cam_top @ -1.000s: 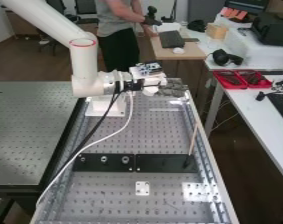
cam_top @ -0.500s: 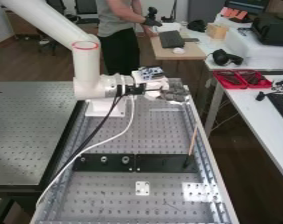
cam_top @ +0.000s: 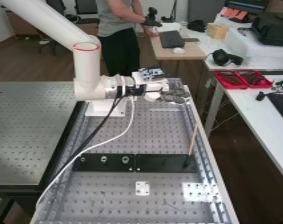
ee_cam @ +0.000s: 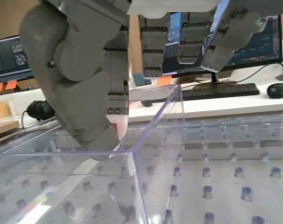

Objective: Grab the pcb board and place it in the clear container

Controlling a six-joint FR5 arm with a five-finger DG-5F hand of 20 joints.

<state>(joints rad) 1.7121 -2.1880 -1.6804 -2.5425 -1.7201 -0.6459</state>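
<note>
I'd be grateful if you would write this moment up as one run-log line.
Hand at clear container's corner | arm over perforated bench | PCB in hand or container: cannot tell | placement unconfirmed

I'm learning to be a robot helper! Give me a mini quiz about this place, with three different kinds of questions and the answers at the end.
1. Pick one: what colour are the trays on the side desk?
A) blue
B) red
C) yellow

2. True or false: holes in the bench show through the clear container.

3. Fill in: the robot's arm is white, but its hand is dark ____.

Key: 1 B; 2 true; 3 grey
</note>
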